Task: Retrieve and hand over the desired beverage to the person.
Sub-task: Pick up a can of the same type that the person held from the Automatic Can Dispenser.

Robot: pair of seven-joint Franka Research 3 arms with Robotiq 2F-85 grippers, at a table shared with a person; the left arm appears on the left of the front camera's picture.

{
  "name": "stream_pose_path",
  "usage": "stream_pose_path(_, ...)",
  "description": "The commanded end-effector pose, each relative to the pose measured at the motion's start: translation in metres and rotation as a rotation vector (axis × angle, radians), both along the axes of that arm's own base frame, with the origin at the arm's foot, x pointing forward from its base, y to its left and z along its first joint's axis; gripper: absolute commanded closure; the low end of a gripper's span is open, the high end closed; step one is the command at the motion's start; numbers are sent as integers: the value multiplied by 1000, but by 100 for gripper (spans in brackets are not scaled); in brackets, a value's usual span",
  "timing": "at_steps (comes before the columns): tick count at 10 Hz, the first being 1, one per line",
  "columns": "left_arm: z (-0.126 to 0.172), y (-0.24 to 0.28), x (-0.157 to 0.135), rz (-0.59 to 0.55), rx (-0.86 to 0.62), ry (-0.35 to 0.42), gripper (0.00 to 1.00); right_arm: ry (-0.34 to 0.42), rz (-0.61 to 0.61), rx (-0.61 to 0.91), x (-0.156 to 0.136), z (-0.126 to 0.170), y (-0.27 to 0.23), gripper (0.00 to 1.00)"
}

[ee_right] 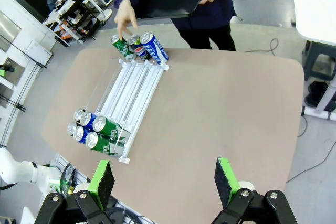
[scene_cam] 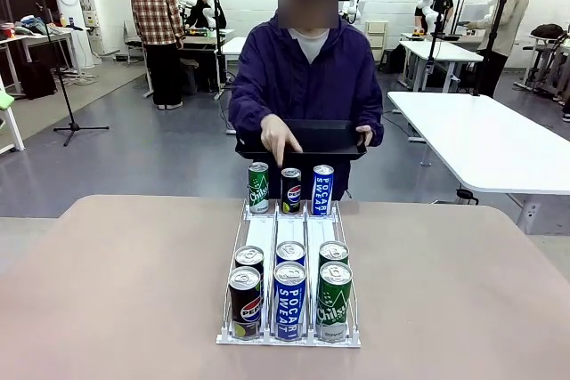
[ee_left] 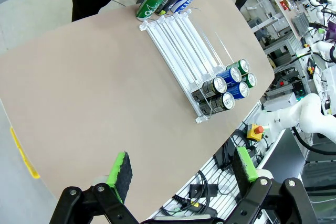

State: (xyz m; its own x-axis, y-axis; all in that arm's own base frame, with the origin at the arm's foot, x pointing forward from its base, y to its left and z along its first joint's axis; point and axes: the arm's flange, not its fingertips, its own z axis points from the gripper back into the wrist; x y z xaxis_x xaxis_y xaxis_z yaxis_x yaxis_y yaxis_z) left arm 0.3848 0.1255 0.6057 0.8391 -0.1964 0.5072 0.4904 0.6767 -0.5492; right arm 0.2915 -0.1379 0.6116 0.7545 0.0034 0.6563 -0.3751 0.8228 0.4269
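Here, left gripper point(ee_left: 182, 163) and right gripper point(ee_right: 164, 169) both released, jaws wide, above the table point(scene_cam: 107, 291), the person point(scene_cam: 307, 77) at far side holding black tray point(scene_cam: 321, 135), other hand point(scene_cam: 278, 141) pointing down just over Pepsi can point(scene_cam: 291, 190) at far end of rack point(scene_cam: 289, 229).

The left gripper point(ee_left: 182, 169) is held high, wrist angled downward, jaws spread wide; its green pads point(ee_left: 119, 174) stand well apart with nothing between them. The right gripper point(ee_right: 165, 179) is likewise raised and angled down, jaws wide, fingers point(ee_right: 227, 178) bare, nothing gripped.
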Motion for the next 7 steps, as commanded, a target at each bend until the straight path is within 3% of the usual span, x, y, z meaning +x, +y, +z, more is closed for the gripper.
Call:
stream_pose_path(1, 1, 3, 2, -14, -11, -18, 0, -15, 21, 18, 3, 1, 0, 0)
stream_pose_path(6, 0, 0, 0, 0, 0, 0, 0, -15, 21, 18, 3, 1, 0, 0)
stream_pose_path(7, 7, -40, 4, -88, 132, 38, 0, -15, 21, 18, 3, 1, 0, 0)
